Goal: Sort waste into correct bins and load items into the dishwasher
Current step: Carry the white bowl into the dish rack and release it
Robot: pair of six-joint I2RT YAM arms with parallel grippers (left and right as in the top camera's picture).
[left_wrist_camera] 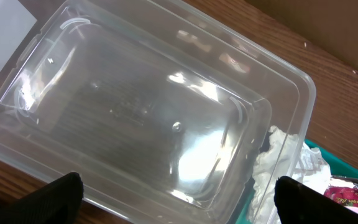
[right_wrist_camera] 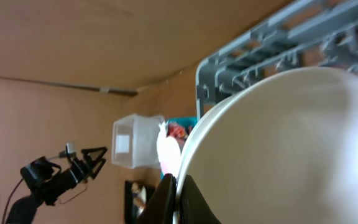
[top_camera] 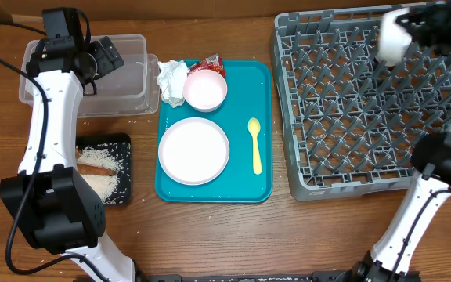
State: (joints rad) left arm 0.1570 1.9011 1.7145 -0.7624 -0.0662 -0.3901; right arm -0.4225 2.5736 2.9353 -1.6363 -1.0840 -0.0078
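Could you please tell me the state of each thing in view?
Left claw: open, empty, over tub.
Right claw: shut on held bowl, over rack.
Tub: empty.
Rack: no dishes seen in it.
Black tray: holds rice and scraps.
Plate: empty, flat on teal tray.
Tray bowl: upright, empty.
Napkin: crumpled.
Spoon: lying flat.

Tub (top_camera: 135, 74) left of serving tray (top_camera: 266, 125), spoon (top_camera: 255, 146) on it, rack (top_camera: 351, 157) right

Table (top_camera: 210, 235): clear tub (top_camera: 131, 78) under left fingers (left_wrist_camera: 61, 199), grey rack (top_camera: 351, 125) under right fingers (right_wrist_camera: 166, 199), teal tray (top_camera: 245, 78) between, black tray (top_camera: 124, 192) too.
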